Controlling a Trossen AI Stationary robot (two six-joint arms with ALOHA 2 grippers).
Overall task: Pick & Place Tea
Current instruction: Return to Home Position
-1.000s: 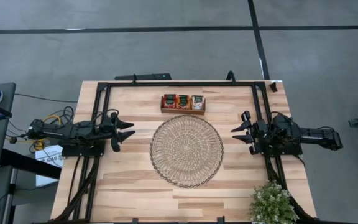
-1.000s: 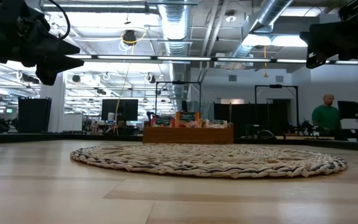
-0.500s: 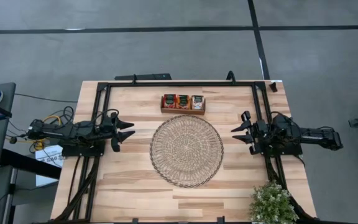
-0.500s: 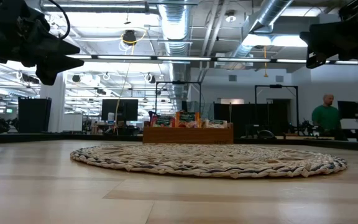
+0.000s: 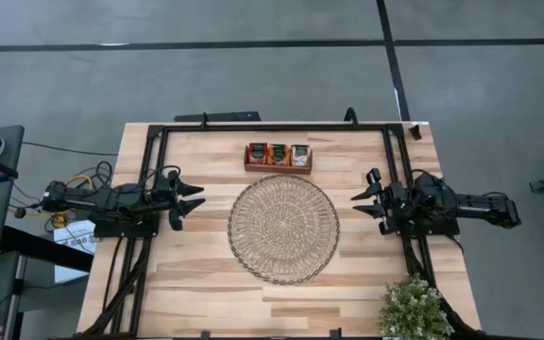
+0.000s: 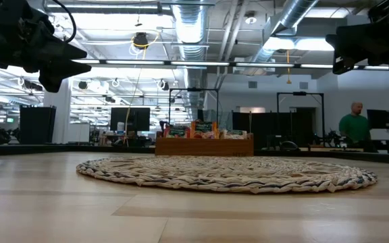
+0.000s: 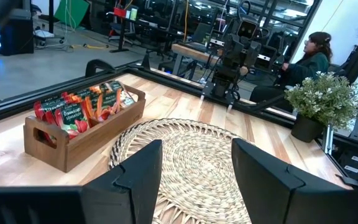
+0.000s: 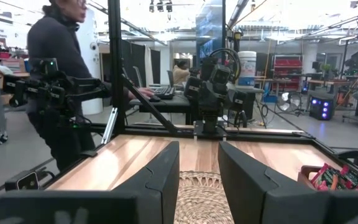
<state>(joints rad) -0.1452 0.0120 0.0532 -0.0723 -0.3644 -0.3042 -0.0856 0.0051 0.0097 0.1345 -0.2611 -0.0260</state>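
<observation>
The counter is a pale butcher-block top of jointed wood strips edged by a black metal frame, standing on a grey concrete floor crossed with dark lines; behind it lies an open workshop with ceiling ducts, racks and monitors. At the left edge, the left gripper hangs above the wood with its two dark fingers spread apart, holding nothing and touching nothing. In the middle lies a round woven mat, flat, coarse and coiled, with nothing on it. Just beyond the mat, near the far edge, sits a small brown wooden tray of three compartments, and the tea stands packed upright in it: red-orange sachets in the left and middle slots, paler ones in the right. At the right edge, the right gripper mirrors the other, its fingers parted and empty, clear of the surface. A bushy potted plant occupies the near right corner. Far off in the room stands a person in green.
</observation>
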